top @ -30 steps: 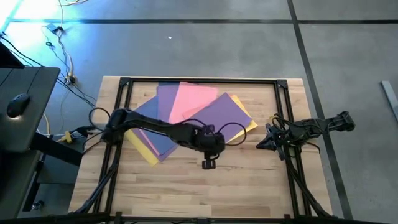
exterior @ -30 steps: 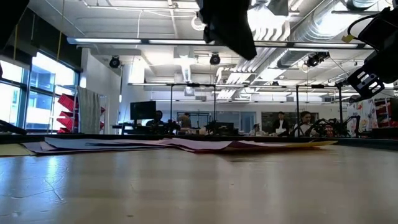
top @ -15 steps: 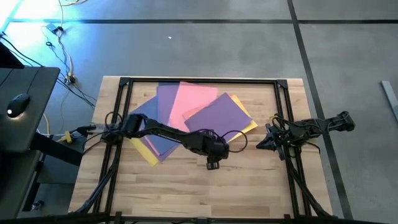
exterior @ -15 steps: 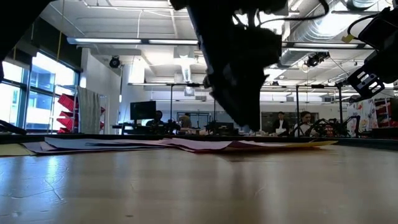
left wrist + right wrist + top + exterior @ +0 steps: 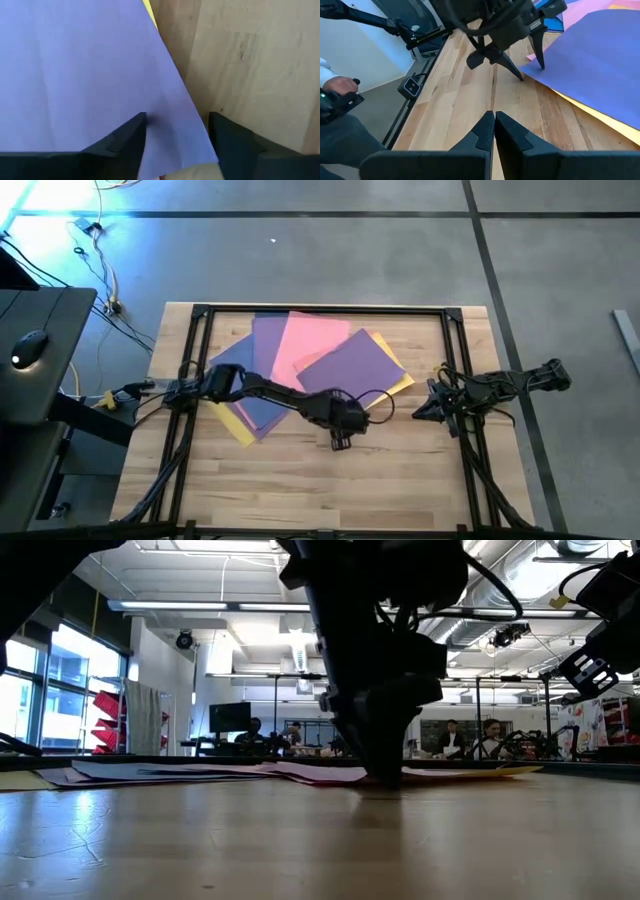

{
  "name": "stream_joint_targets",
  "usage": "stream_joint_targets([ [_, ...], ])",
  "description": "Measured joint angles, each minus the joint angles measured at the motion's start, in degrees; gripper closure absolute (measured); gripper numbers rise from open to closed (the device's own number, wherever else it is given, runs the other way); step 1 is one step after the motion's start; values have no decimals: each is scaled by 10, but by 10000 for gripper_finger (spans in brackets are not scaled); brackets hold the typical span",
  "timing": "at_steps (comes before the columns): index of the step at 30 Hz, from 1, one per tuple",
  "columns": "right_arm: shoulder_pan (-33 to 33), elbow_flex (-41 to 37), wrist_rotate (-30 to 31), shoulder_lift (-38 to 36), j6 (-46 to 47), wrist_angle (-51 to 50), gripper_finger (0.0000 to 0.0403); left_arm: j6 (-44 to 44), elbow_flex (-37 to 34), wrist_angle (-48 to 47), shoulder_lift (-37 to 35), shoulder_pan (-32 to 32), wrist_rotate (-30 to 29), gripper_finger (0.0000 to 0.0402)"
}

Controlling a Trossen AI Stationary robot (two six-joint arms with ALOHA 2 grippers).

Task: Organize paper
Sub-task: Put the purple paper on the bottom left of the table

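Table (image 5: 400,480): pale wood in butted planks, visible grain and a few dark streaks, low sheen. Frame (image 5: 320,310) around the table top: black metal bar, matt. Paper (image 5: 350,365): thin coloured sheets in pink, purple, blue and yellow, matt and smooth, faintly rippled in the left wrist view. Left gripper (image 5: 338,442) and right gripper (image 5: 418,415): dark, hard casings, matt, looking like plastic. Floor (image 5: 560,260): grey, smooth, concrete-like, with dark seams.
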Motion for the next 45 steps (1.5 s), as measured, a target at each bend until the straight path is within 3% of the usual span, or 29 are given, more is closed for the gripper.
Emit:
stream_joint_targets([
  [4,0,0,0,0,0,0,403,5,-1,-1,1,10,10,368],
  [6,0,0,0,0,0,0,403,8,-1,-2,1,16,20,391],
  [15,0,0,0,0,0,0,403,21,2,-26,-19,7,42,401],
  [20,0,0,0,0,0,0,403,22,14,-33,-69,-4,52,401],
  [26,0,0,0,0,0,0,403,55,14,-35,-130,-16,121,401],
  [32,0,0,0,0,0,0,403,74,14,-36,-161,-28,126,401],
  [45,0,0,0,0,0,0,403,111,14,-32,-88,-34,121,401],
])
